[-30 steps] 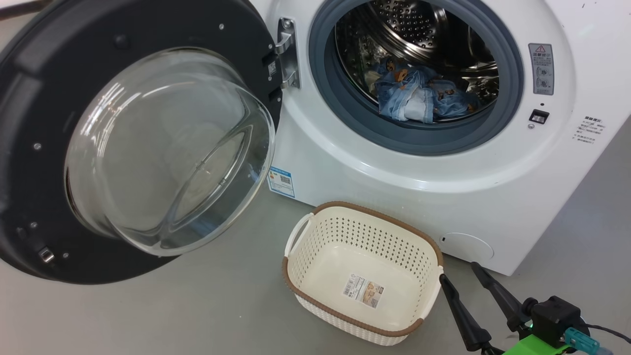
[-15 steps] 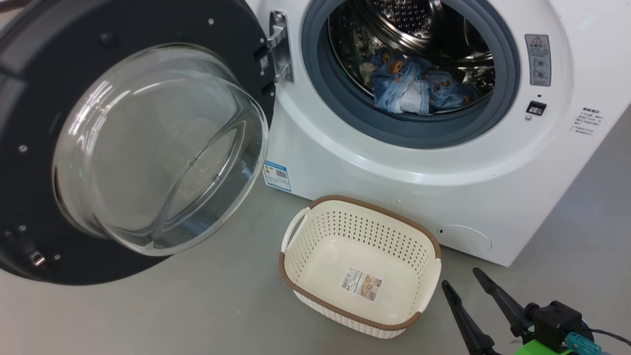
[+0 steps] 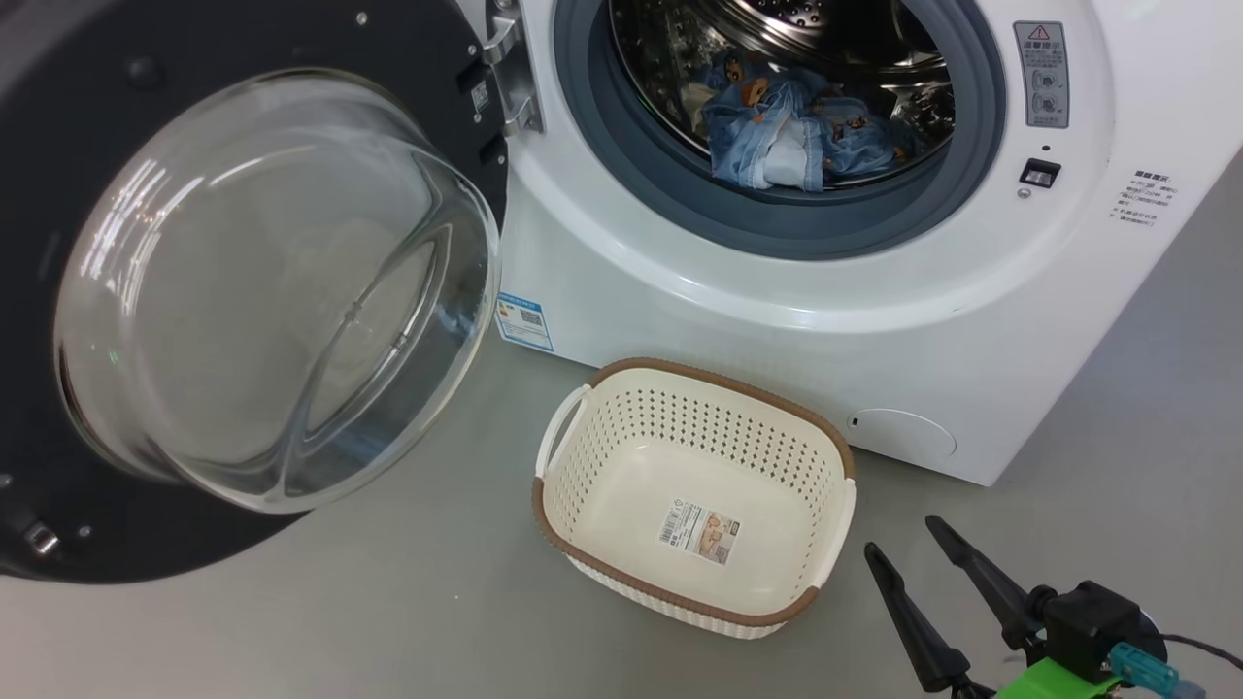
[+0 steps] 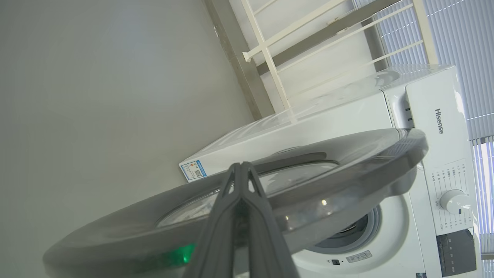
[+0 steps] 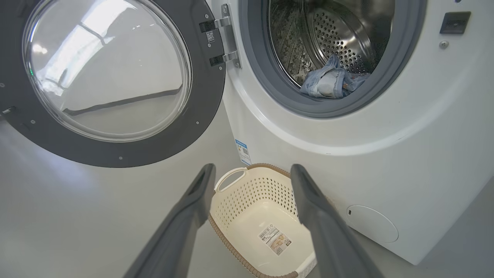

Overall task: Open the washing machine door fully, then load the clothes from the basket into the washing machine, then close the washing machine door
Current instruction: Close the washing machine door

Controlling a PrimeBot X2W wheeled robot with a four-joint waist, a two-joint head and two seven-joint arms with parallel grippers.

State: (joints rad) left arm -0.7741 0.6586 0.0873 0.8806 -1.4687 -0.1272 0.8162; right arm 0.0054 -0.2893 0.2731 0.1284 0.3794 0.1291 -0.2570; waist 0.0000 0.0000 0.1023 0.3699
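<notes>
From where I stand, the washing machine door [image 3: 277, 291] hangs wide open on its hinge [image 3: 510, 73]. The clothes [image 3: 777, 136] lie in the drum [image 3: 825, 39], and the basket [image 3: 719, 374] sits empty on the floor [image 3: 388, 602]. The door looks heavy, stiff and slick (its glass bowl [image 5: 108, 73] is no place to shove), so I'd push the black rim [image 3: 117, 544] opposite the hinge. The left claw [image 4: 240, 166] is clenched on nothing by the door's outer face. The right claw [image 3: 901, 536] is spread and empty beside the basket.

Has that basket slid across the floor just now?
No. The basket keeps its place beside the round cap on the washing machine; the whole picture shifted, so the camera moved.
</notes>
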